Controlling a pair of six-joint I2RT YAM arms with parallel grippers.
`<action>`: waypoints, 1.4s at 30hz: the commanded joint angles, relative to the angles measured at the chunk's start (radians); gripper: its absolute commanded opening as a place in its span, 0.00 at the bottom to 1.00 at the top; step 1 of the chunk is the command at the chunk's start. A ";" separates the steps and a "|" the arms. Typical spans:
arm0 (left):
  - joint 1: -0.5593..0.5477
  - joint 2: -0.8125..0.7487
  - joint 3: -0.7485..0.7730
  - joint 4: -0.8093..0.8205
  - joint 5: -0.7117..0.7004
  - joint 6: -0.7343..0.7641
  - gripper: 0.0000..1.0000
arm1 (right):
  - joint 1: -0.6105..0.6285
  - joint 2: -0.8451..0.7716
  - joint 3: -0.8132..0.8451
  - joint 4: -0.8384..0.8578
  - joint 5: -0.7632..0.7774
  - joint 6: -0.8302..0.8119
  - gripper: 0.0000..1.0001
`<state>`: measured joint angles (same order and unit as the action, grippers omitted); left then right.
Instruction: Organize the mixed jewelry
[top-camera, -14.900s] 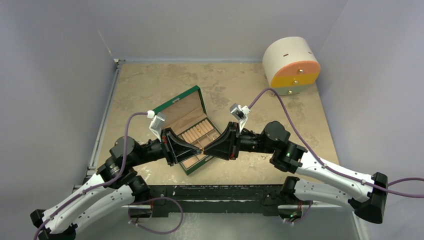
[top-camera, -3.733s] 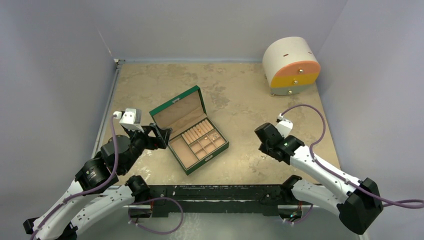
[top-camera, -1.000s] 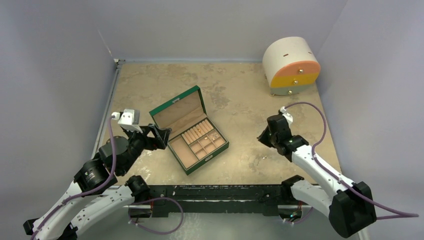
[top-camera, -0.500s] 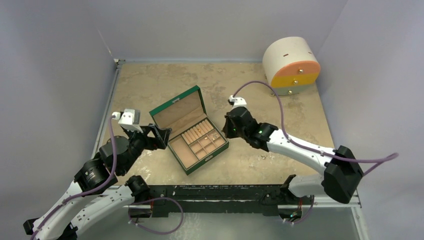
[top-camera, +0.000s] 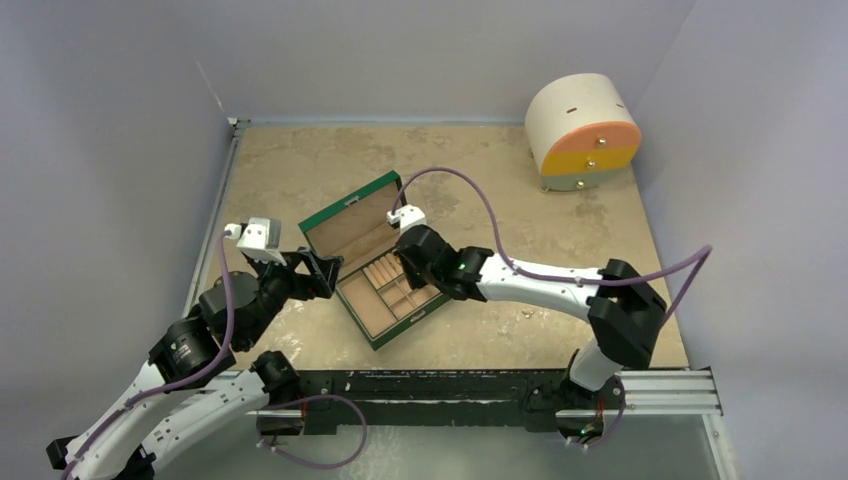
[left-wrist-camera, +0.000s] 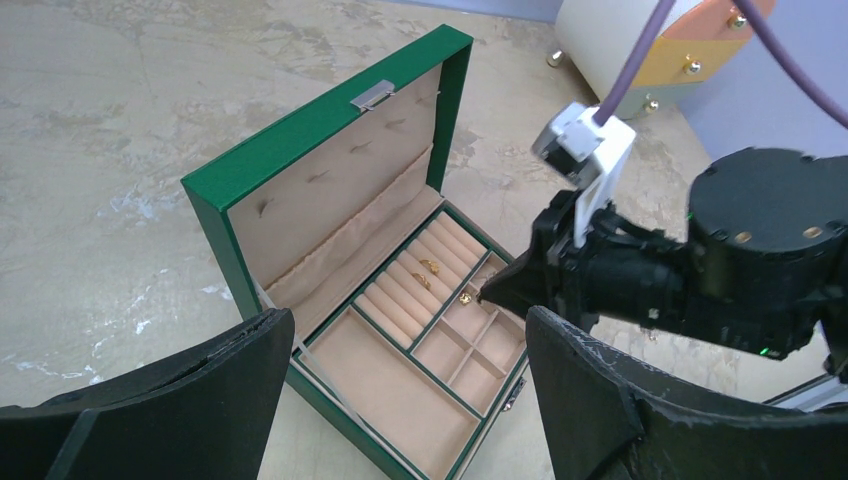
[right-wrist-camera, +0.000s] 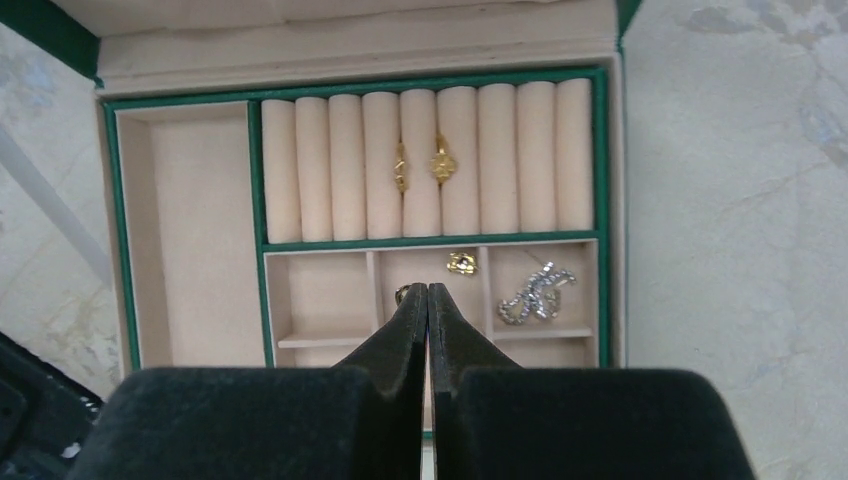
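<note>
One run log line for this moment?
right gripper: shut, over open box | left gripper: open, beside box | gold rings: in roll slots

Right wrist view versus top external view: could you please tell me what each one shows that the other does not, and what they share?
Only the right wrist view shows gold rings slotted in the ring rolls, and a gold piece and a sparkly silver piece in small compartments, near the shut right claw. Only the top external view shows the round drawer cabinet, the open left claw beside the green box, and both arms. Both show that box open on the table.
</note>
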<state>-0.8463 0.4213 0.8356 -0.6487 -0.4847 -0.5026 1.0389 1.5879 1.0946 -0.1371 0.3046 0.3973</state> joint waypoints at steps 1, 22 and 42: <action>0.004 0.006 0.001 0.034 -0.015 0.014 0.86 | 0.046 0.057 0.071 -0.036 0.071 -0.064 0.00; 0.003 0.011 0.001 0.034 -0.018 0.013 0.86 | 0.081 0.152 0.119 -0.084 0.185 -0.024 0.07; 0.003 0.004 0.001 0.034 -0.019 0.013 0.86 | 0.050 -0.213 -0.098 -0.291 0.379 0.232 0.32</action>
<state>-0.8463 0.4271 0.8356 -0.6491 -0.4946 -0.5030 1.1103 1.4624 1.0477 -0.3023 0.5732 0.5064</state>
